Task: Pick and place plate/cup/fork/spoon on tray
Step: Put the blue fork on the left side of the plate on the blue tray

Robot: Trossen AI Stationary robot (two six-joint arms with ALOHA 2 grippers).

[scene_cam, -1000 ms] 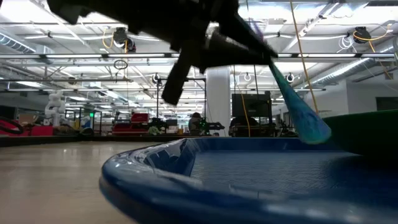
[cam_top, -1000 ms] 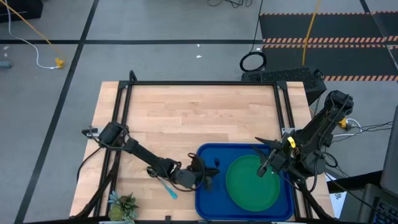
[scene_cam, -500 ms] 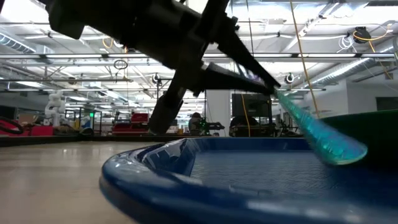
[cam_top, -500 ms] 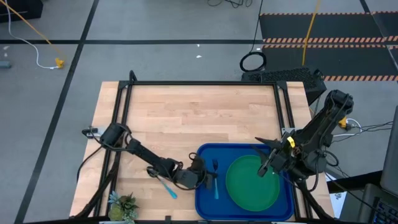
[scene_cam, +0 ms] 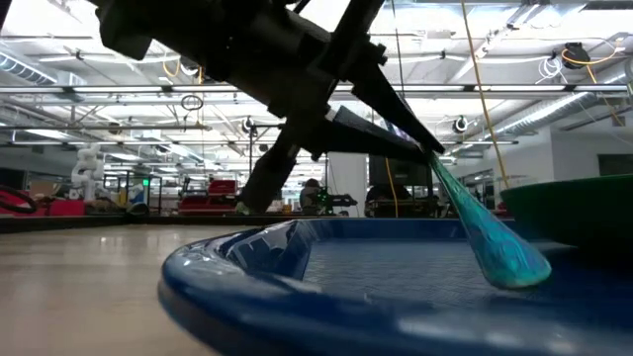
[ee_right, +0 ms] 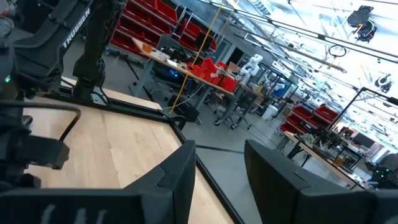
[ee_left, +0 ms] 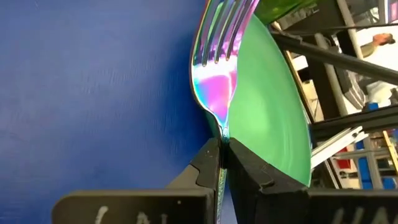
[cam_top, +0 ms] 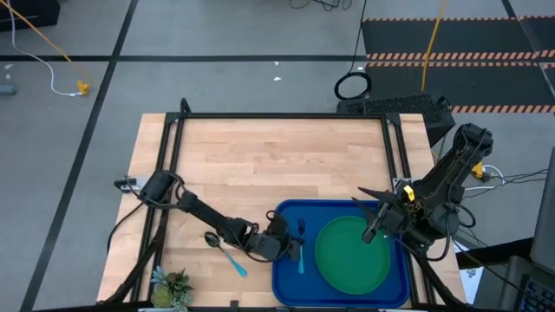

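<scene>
The blue tray (cam_top: pixel 286 277) lies at the table's near right, with the green plate (cam_top: pixel 351 253) lying flat on its right half. My left gripper (cam_top: pixel 290 245) is over the tray's left part, shut on the fork (cam_top: pixel 300 250). The fork's tines (ee_left: pixel 221 15) point past the fingers beside the plate (ee_left: pixel 273 93). The spoon (cam_top: pixel 225 254) lies flat on the table left of the tray. My right gripper (cam_top: pixel 373 230) is open and empty above the plate's right rim. The cup is out of view. My left gripper pinches the fork's narrow neck (ee_left: pixel 222 132), just behind the tines, between its two fingers. The fingers slant down from the table's left. The fork is tilted, and its light blue handle (scene_cam: pixel 490 237) slopes down toward the near edge. The handle's end is low over the tray floor (scene_cam: pixel 396 282); I cannot tell whether it touches.
A spiky green potted plant (cam_top: pixel 172 286) stands at the near left corner. A black frame (cam_top: pixel 277 117) runs round the table. The far half of the wooden top (cam_top: pixel 277 165) is bare.
My left gripper has gone down over the tray's left part with the fork. The fork's handle end has sunk from well above the tray rim to close over the tray floor.
</scene>
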